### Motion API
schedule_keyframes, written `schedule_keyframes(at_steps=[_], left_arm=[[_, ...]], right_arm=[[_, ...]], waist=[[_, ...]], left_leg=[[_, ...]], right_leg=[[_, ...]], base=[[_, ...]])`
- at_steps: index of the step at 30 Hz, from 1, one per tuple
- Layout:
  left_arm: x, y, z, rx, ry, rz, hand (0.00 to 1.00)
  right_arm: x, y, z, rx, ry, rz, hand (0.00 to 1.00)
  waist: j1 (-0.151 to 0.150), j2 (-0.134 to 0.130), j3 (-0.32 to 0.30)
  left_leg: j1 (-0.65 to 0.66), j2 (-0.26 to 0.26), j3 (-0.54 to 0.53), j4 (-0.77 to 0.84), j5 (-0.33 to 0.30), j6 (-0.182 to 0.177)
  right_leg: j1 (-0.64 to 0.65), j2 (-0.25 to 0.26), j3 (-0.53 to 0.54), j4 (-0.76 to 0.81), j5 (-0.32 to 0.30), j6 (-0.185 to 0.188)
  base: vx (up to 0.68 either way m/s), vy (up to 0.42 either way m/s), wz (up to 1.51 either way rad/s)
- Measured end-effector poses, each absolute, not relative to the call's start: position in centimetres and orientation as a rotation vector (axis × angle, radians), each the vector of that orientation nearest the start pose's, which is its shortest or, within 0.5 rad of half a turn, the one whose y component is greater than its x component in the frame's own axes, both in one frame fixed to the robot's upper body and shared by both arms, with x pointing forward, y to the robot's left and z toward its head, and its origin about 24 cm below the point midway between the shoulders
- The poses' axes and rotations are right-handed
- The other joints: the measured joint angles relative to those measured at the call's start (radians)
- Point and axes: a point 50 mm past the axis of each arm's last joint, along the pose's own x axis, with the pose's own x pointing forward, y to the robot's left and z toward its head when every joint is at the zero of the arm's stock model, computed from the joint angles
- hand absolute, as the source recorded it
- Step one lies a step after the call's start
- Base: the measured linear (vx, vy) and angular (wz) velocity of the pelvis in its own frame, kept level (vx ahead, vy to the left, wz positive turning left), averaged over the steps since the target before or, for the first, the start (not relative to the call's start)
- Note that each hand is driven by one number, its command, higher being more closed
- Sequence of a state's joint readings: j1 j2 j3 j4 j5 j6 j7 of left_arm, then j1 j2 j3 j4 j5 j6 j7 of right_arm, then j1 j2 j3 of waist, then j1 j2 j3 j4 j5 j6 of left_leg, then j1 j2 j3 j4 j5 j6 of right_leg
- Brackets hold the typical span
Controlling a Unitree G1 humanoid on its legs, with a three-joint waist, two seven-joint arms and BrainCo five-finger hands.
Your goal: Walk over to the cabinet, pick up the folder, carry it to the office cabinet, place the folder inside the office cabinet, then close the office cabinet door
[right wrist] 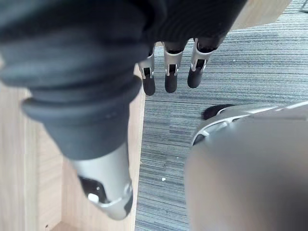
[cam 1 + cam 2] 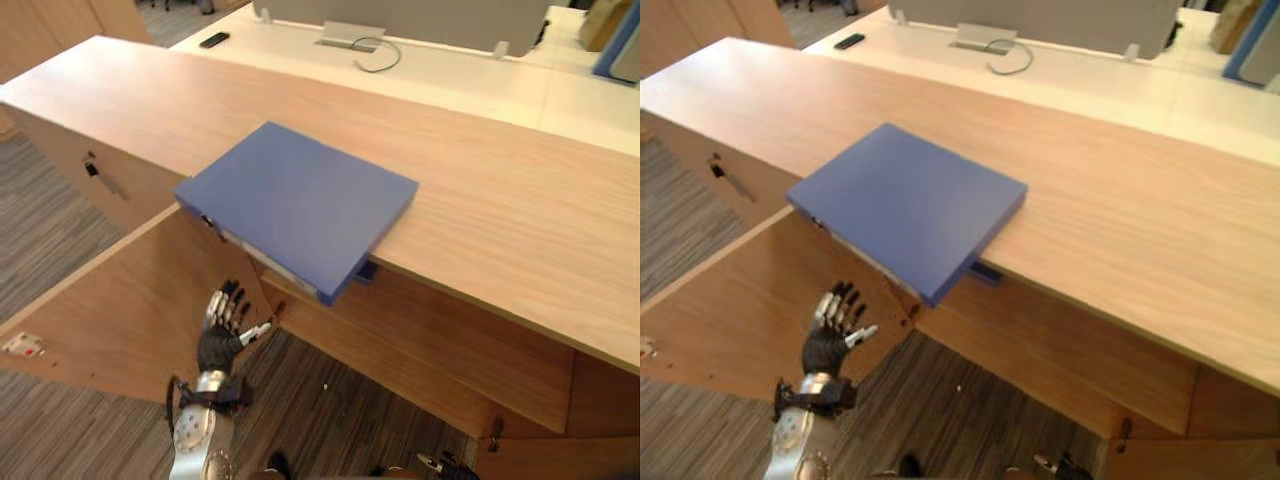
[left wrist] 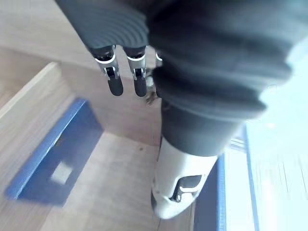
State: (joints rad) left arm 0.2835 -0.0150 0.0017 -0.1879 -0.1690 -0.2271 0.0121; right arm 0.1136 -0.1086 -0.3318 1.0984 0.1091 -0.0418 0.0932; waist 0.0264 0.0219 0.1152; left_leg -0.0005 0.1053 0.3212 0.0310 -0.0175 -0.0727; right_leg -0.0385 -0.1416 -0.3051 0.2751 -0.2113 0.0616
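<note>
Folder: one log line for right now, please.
folder: on cabinet top, overhanging edge | left hand: open, low by open door | right hand: open, empty

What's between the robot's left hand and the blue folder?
Only bare wood of the open cabinet door, in the left eye view; the left hand hangs open below the overhanging folder.

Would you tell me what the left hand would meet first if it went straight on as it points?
Probably the wooden cabinet just under the overhanging blue folder; the left hand points there, though depth is unclear.
</note>
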Motion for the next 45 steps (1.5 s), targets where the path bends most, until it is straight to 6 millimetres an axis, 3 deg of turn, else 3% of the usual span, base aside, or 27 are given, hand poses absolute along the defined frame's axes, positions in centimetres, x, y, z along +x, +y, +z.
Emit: schedule_keyframes(at_steps=[4,8,14,20,28,37,45], left_arm=[[19.7,17.0,6.8,0.102,-0.276,0.301,0.00],[19.6,17.3,7.9,0.200,-0.345,0.371,0.00],[19.4,17.9,8.0,0.242,-0.353,0.413,0.00],[19.3,18.5,8.2,0.322,-0.365,0.441,0.00],[20.0,18.2,9.9,0.596,-0.497,0.430,0.00],[21.5,18.6,8.4,0.880,-0.450,0.417,0.00],[23.0,19.2,8.5,1.057,-0.464,0.426,0.00]], right_arm=[[6.7,-22.2,-16.4,0.251,1.102,-0.411,0.00],[6.8,-22.1,-16.4,0.265,1.098,-0.427,0.00],[6.9,-21.2,-16.6,0.264,1.111,-0.395,0.00],[6.7,-21.0,-16.6,0.282,1.110,-0.406,0.00],[6.5,-20.9,-16.7,0.288,1.113,-0.415,0.00],[6.9,-20.8,-16.6,0.268,1.104,-0.403,0.00],[7.9,-20.9,-16.4,0.264,1.077,-0.398,0.00]], waist=[[0.012,-0.014,0.002],[0.020,-0.032,0.003],[0.022,-0.056,-0.003],[0.024,-0.061,-0.005],[0.020,-0.073,-0.016],[0.006,-0.082,-0.032],[-0.013,-0.081,-0.034]], left_leg=[[-0.016,-0.015,-0.010,0.010,-0.004,0.008],[-0.015,-0.023,-0.009,0.014,-0.009,0.017],[-0.016,-0.027,-0.005,0.022,-0.010,0.026],[-0.017,-0.032,-0.005,0.021,-0.002,0.037],[-0.011,-0.038,0.003,-0.020,0.037,0.043],[0.039,-0.050,0.026,-0.107,0.085,0.051],[0.060,-0.054,0.037,-0.116,0.088,0.052]], right_leg=[[0.006,-0.017,-0.020,-0.019,0.020,0.013],[0.009,-0.027,-0.020,-0.024,0.040,0.015],[0.011,-0.033,-0.019,-0.033,0.058,0.011],[0.022,-0.033,-0.019,-0.061,0.074,0.010],[0.026,-0.028,-0.016,-0.102,0.101,0.009],[0.038,-0.018,0.006,-0.154,0.136,0.013],[0.059,-0.016,0.009,-0.183,0.145,0.018]], base=[[-0.01,0.065,0.14],[-0.02,0.071,0.01],[-0.04,0.050,-0.03],[-0.06,0.020,-0.01],[-0.05,0.010,-0.02],[-0.05,0.015,-0.10],[-0.02,0.007,-0.01]])
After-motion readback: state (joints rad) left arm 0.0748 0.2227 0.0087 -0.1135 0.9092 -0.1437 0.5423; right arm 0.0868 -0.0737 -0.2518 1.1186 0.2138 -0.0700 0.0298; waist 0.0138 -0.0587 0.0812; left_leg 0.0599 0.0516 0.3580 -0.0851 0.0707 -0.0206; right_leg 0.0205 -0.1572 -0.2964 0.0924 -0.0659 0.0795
